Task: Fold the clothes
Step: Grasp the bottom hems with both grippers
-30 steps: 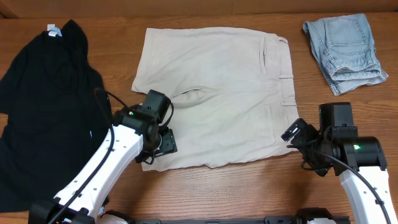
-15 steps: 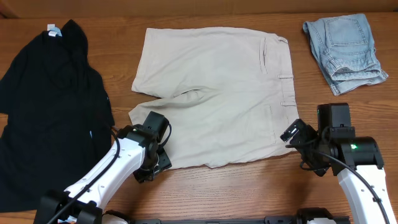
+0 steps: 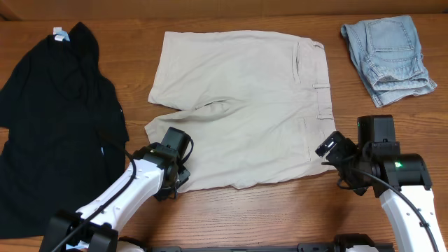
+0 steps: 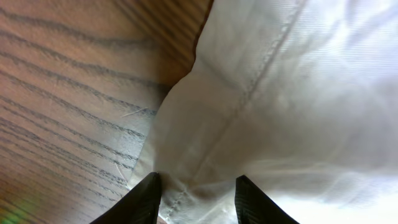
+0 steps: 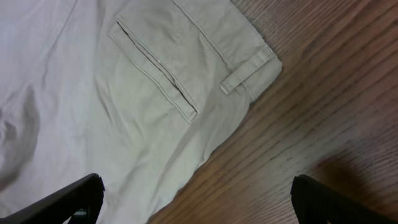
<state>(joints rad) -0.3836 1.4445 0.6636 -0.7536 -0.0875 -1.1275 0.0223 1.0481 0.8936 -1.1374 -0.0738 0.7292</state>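
Observation:
The cream-beige shorts point(image 3: 245, 105) lie flat mid-table, waistband to the right. My left gripper point(image 3: 171, 183) is at the near-left hem corner. In the left wrist view the hem of the shorts point(image 4: 280, 93) runs between the two dark fingers point(image 4: 149, 196) of the left gripper point(image 4: 198, 190), which stand partly apart with cloth in the gap. My right gripper point(image 3: 329, 150) hovers wide open by the near waistband corner. Below that right gripper point(image 5: 199, 196), the shorts point(image 5: 124, 93) show a pocket slit and belt loop point(image 5: 249, 71). The black top point(image 3: 56, 119) lies left and the denim shorts point(image 3: 388, 59) far right.
Bare wooden table point(image 3: 280, 210) runs along the near edge between the arms. The black top's edge lies close to the left arm. The denim shorts lie bunched near the far right corner.
My left gripper has come down onto the near-left hem corner, and its jaws have narrowed around the cloth. The right arm has barely moved.

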